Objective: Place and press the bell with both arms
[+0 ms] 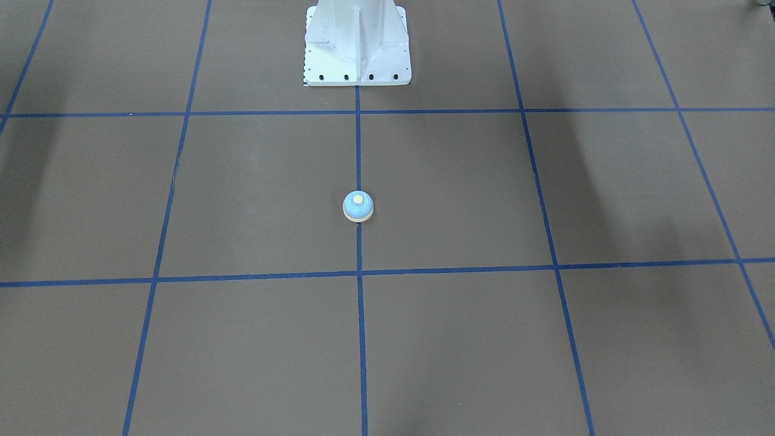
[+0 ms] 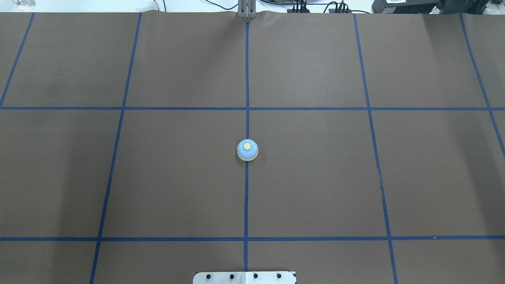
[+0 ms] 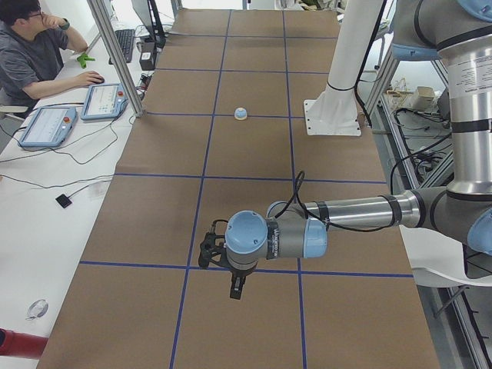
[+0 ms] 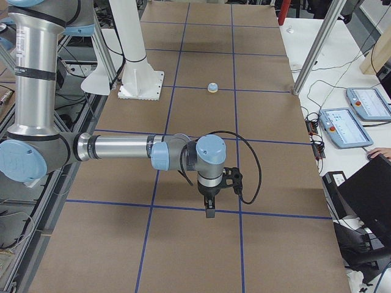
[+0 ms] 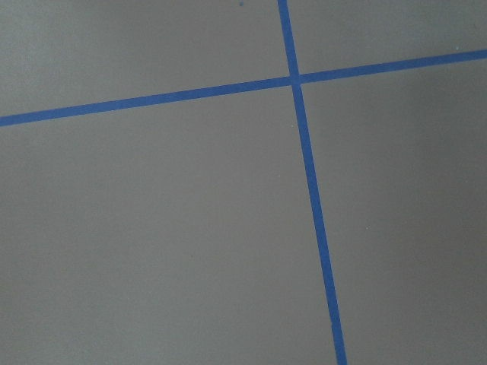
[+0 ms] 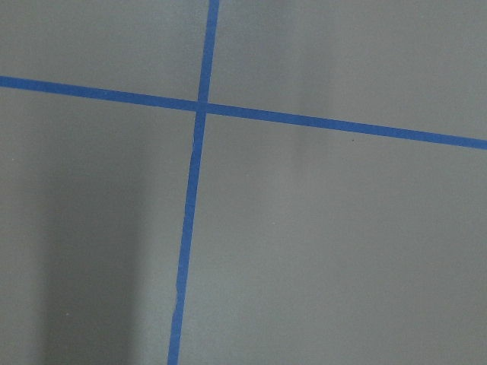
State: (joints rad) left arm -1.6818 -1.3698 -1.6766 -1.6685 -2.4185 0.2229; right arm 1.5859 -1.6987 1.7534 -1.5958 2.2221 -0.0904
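The light-blue bell (image 2: 247,150) with its cream button stands upright on the blue centre line of the brown table; it also shows in the front view (image 1: 358,206) and small in the side views (image 3: 241,113) (image 4: 212,88). My left gripper (image 3: 235,291) shows only in the left side view, high over the table's left end, far from the bell. My right gripper (image 4: 209,211) shows only in the right side view, high over the right end. I cannot tell whether either is open or shut. Both wrist views show only bare table and tape lines.
The white bolted pedestal (image 1: 357,45) stands at the robot's edge of the table (image 2: 315,177). Blue tape lines grid the brown cover. An operator (image 3: 34,54) sits at a side desk with tablets (image 3: 104,100); more tablets (image 4: 345,127) lie past the other side.
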